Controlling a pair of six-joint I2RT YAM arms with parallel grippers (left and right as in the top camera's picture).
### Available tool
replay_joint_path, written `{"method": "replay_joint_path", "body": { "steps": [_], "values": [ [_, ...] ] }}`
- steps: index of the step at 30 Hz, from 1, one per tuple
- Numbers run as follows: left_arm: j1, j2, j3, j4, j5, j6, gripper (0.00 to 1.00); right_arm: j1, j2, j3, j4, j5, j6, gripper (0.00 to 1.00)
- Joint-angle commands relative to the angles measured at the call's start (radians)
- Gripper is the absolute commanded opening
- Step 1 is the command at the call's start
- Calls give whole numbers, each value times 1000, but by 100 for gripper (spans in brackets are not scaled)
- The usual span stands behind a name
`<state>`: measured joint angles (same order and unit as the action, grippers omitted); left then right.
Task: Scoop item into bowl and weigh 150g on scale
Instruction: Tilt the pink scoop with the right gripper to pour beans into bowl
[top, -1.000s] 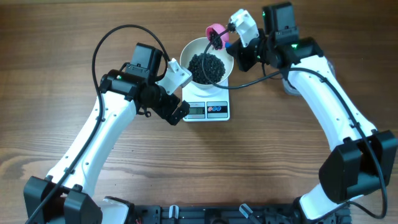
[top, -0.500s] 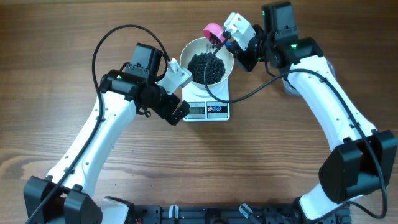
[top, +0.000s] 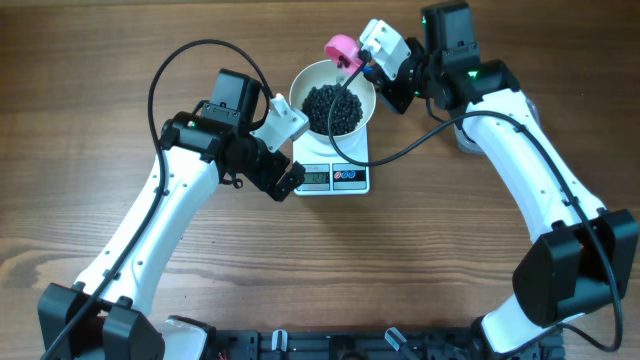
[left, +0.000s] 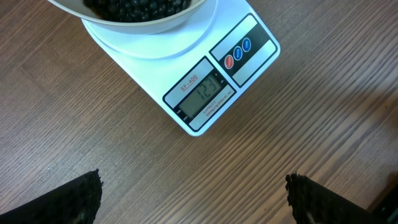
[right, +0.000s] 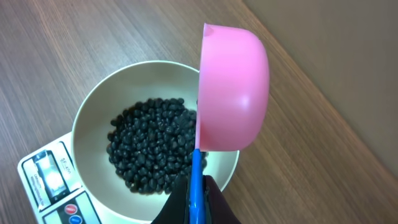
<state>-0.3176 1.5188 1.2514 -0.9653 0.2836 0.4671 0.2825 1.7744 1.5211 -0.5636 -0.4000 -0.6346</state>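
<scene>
Scoop of pink plastic (right: 233, 93) (tipped sideways) sits clenched in right claw (right: 196, 199), round white bowl (right: 87, 124) below; left claw (left: 196, 202) gapes released.

Black beans (top: 332, 108) lie in white bowl (top: 297, 88) on scale (top: 352, 160).

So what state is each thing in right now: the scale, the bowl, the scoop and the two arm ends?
Scale: switched on, display seems to read 123.
Bowl: upright on the scale, partly filled.
Black beans: heaped inside the bowl.
Pink scoop: tipped sideways over the bowl's rim.
Right end effector: shut on the scoop's handle.
Left end effector: open, empty, near the scale.
</scene>
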Motion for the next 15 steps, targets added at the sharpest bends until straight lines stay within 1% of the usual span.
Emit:
{"method": "replay_joint_path", "body": {
  "steps": [1,4,6,9,11,13,15],
  "values": [
    [6,6,7,0,14,16,100,0,-33,31,23,-26,-20,4],
    [6,6,7,0,15,16,100,1,-33,31,26,-24,-25,4],
    [6,6,7,0,14,16,100,1,-33,31,25,7,-105,4],
    [6,6,7,0,14,16,100,4,-33,31,24,-3,-152,4],
    [6,6,7,0,15,16,100,16,-33,31,24,-10,-155,4],
    [6,6,7,0,14,16,100,19,-31,31,28,51,-154,4],
    [6,6,7,0,14,16,100,19,-31,31,28,57,-151,4]
  ]
}}
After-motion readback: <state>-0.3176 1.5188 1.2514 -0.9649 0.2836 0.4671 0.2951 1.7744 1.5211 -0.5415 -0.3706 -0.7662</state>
